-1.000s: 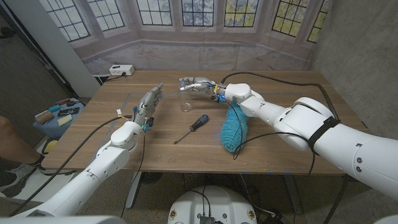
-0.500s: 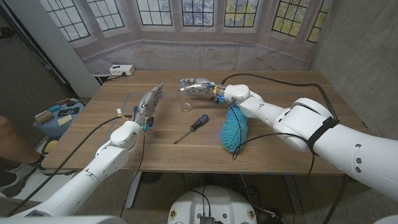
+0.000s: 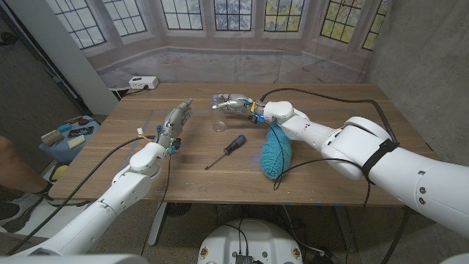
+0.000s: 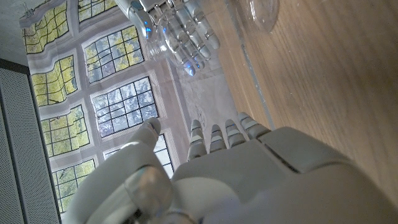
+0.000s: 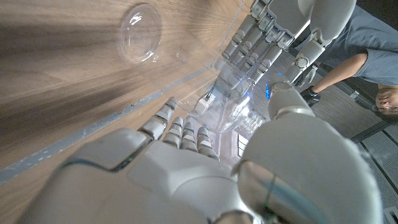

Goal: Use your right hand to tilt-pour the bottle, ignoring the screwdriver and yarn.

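In the head view the right hand hovers just behind a small clear cup on the wooden table. Its fingers are open and hold nothing. A screwdriver lies just in front of the cup, and a skein of blue yarn sits to the cup's right, under the right forearm. The left hand stands left of the cup, fingers straight and close together, holding nothing.

In the left wrist view the left hand has its fingers extended side by side, pointing toward the cup and the right hand.

In the right wrist view the right hand is open, with the cup on the wood beyond and the left hand past it.
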